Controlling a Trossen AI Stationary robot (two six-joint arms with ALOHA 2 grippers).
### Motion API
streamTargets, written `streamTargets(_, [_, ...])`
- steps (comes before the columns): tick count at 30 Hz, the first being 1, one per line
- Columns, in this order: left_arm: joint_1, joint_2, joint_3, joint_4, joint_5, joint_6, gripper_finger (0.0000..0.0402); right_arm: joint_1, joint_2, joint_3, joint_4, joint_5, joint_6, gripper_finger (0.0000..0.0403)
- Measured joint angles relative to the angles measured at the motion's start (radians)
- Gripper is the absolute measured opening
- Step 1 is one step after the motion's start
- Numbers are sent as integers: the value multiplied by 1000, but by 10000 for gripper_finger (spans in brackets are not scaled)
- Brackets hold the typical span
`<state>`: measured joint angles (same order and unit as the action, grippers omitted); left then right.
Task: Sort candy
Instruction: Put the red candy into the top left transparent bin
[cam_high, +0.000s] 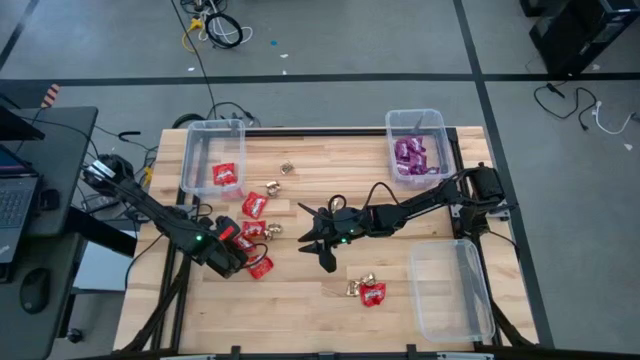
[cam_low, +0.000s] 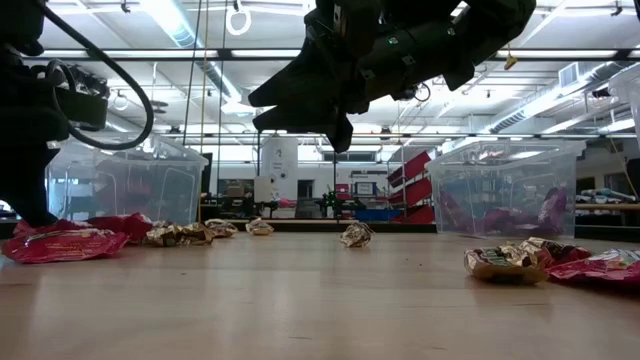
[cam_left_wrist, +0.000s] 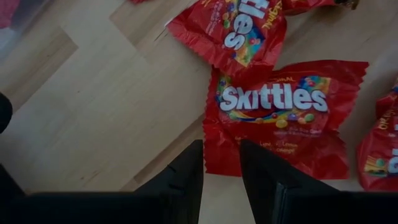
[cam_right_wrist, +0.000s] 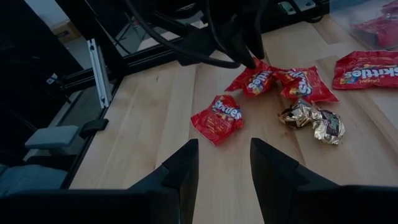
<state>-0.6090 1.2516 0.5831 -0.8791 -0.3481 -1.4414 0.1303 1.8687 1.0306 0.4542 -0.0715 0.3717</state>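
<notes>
Red candy packets (cam_high: 254, 205) lie flat on the left half of the wooden table, with one more (cam_high: 373, 293) near the front beside gold foil pieces (cam_high: 356, 286). Other gold pieces (cam_high: 287, 168) lie farther back. Purple packets (cam_high: 412, 155) fill the far right bin, and one red packet (cam_high: 225, 176) sits in the far left bin. My left gripper (cam_left_wrist: 222, 163) is low and narrowly open at the edge of a red packet (cam_left_wrist: 280, 118) that lies flat. My right gripper (cam_high: 312, 238) is open, raised above mid-table (cam_low: 300, 105), pointing toward the left packets (cam_right_wrist: 217, 118). My left gripper comes down from above with its fingertips (cam_left_wrist: 186, 168) at the near edge (cam_left_wrist: 221, 169) of the flat red packet. I cannot tell whether they touch it. The packet lies on the table, partly under a second red packet (cam_left_wrist: 239, 31).
A clear bin with no candy showing (cam_high: 450, 292) stands at the near right edge. The far left bin (cam_high: 212, 130) and far right bin (cam_high: 418, 118) stand along the far edge. Bare wood lies between the two arms and along the near edge. A desk with a laptop (cam_high: 15, 195) is left of the table.
</notes>
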Motion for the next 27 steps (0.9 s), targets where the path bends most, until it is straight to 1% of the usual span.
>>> streamTargets(13, [0, 45, 0, 27, -26, 0, 108, 0, 0, 0, 0, 0, 0, 130])
streamTargets(20, [0, 45, 0, 28, -48, 0, 107, 0, 0, 0, 0, 0, 0, 130])
streamTargets(27, [0, 45, 0, 29, -53, 0, 89, 0, 0, 0, 0, 0, -4, 130])
